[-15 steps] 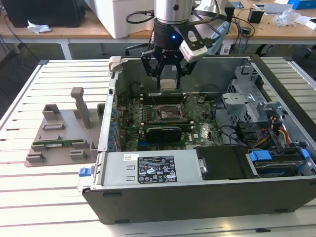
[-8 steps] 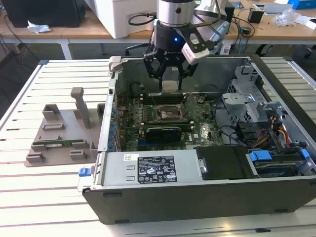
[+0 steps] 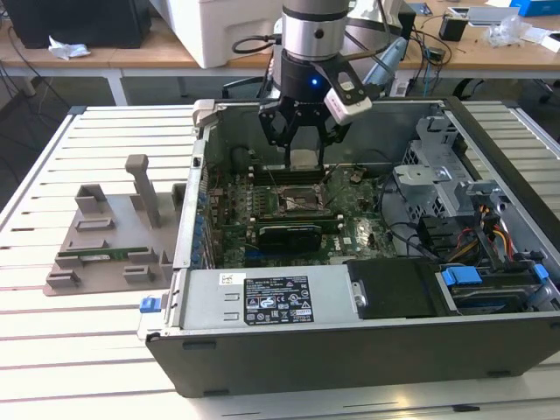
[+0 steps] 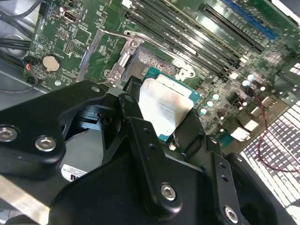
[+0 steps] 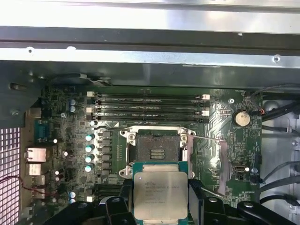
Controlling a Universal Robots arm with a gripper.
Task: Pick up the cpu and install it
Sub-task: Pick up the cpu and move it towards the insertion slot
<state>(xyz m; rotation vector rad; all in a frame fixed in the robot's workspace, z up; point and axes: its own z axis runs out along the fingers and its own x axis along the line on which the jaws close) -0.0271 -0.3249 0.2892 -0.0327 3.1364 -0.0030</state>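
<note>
My gripper [image 3: 302, 150] hangs inside the open computer case [image 3: 350, 350], shut on the cpu [image 3: 302, 159], a flat silver square with a thin green rim. In both wrist views the cpu [image 5: 159, 193] [image 4: 164, 110] sits level between the black fingers [image 5: 124, 202]. The gripper [image 5: 159, 204] [image 4: 161, 119] holds it above the motherboard, a little to one side of the open socket [image 5: 157, 150] [image 4: 140, 63]. In the exterior view, the socket [image 3: 293, 203] lies below the gripper. The socket's metal load plate and lever [image 4: 115, 51] are swung open.
Memory slots [image 5: 150, 107] run beside the socket, and a coin cell [image 5: 241, 117] sits nearby. A black card [image 3: 289, 233], the power supply [image 3: 271, 299] and a drive bay with blue latches [image 3: 462, 278] crowd the case. A grey fixture [image 3: 105, 236] stands at the exterior view's left.
</note>
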